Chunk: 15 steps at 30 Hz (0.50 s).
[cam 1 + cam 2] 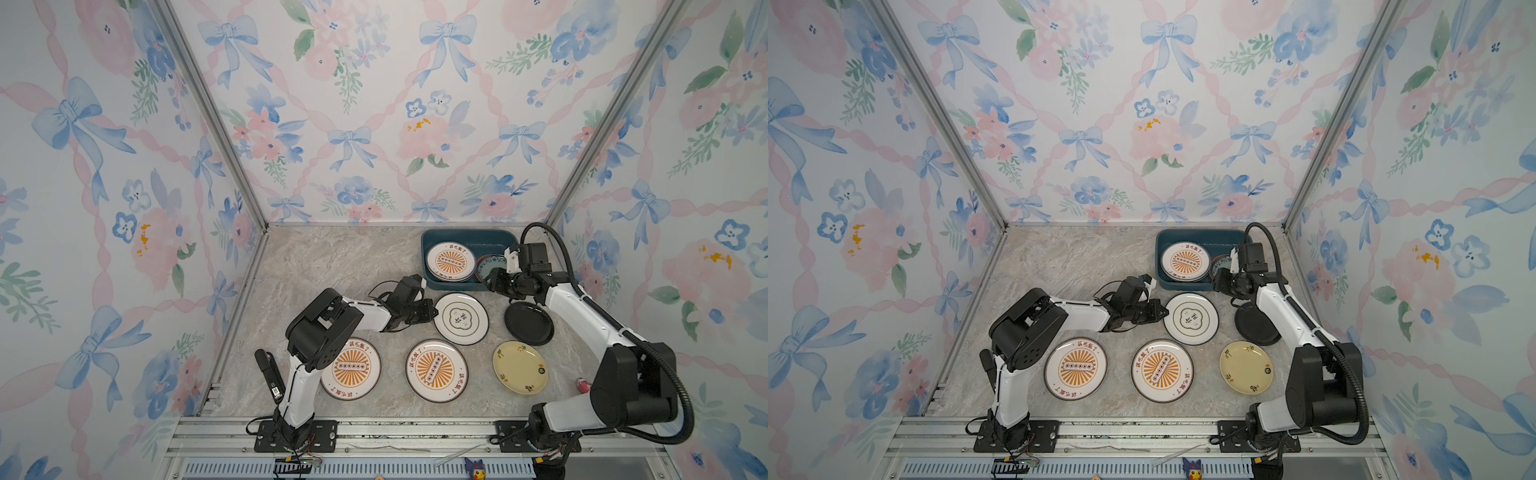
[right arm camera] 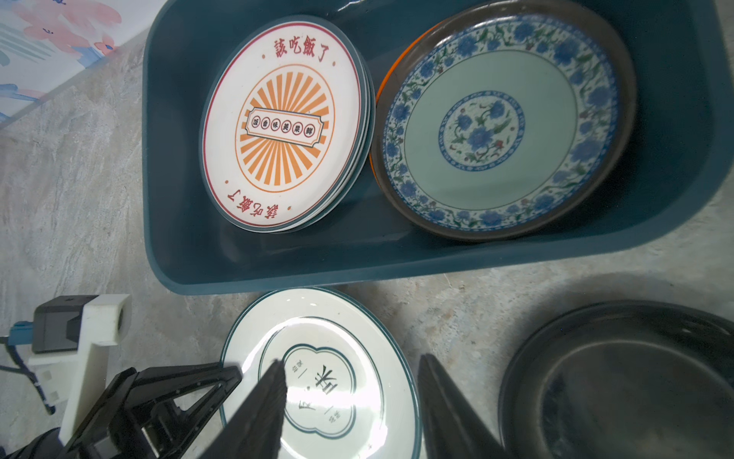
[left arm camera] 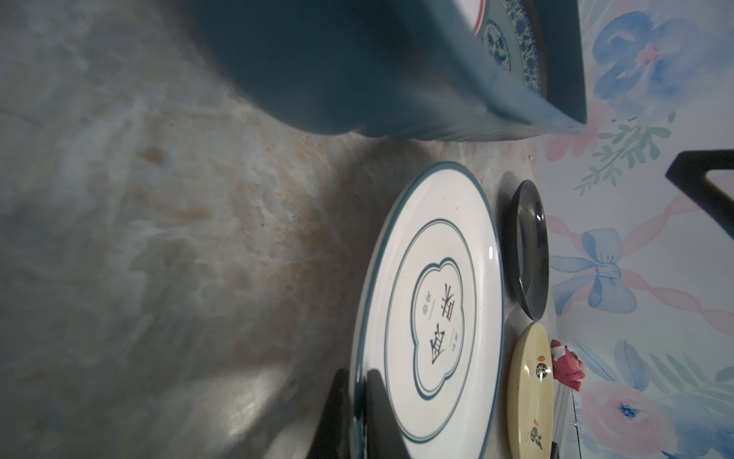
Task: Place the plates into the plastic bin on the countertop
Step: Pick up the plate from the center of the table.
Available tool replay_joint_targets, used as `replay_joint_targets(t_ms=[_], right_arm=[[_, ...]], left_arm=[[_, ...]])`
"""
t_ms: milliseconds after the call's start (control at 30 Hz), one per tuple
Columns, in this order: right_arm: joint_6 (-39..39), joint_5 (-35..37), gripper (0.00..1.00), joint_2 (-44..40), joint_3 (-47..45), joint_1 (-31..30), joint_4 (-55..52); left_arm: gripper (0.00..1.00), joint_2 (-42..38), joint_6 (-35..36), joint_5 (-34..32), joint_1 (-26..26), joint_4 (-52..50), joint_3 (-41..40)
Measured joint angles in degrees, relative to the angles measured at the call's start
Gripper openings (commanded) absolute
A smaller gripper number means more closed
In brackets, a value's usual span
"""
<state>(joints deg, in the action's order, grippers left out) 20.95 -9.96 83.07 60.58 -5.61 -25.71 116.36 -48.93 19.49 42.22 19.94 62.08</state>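
Observation:
My left gripper [image 1: 430, 311] [image 3: 357, 393] is shut on the near-left rim of the white plate with the green emblem [image 1: 462, 319] [image 3: 437, 302], which lies on the countertop [image 1: 332, 266] in front of the plastic bin [image 1: 465, 236] [image 2: 178, 238]. My right gripper [image 1: 492, 282] [image 2: 351, 363] hangs open above that plate's far side, by the bin's front wall, holding nothing. In the bin lie a stack of sunburst plates [image 2: 282, 123] and a teal floral plate [image 2: 500, 127]. On the countertop lie two sunburst plates [image 1: 351, 368] [image 1: 436, 371], a pale yellow plate [image 1: 520, 368] and a black plate [image 1: 528, 323].
A small pink object [image 1: 584, 385] lies by the right arm's base. A black device [image 1: 270, 374] lies at the countertop's left edge. Aluminium rails [image 1: 415, 432] run along the front, and floral walls close in the other three sides.

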Motion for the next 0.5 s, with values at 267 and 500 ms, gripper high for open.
replay_joint_targets(t_ms=[267, 500], right_arm=[[0.0, -0.8, 0.53, -3.3, -2.9, 0.8, -0.1], [-0.1, -4.6, 0.61, -7.5, -4.8, 4.9, 0.4]], left_arm=[[0.00, 0.1, -0.4, 2.3, 0.4, 0.6, 0.5], [0.00, -0.3, 0.0, 5.5, 1.7, -0.8, 0.7]])
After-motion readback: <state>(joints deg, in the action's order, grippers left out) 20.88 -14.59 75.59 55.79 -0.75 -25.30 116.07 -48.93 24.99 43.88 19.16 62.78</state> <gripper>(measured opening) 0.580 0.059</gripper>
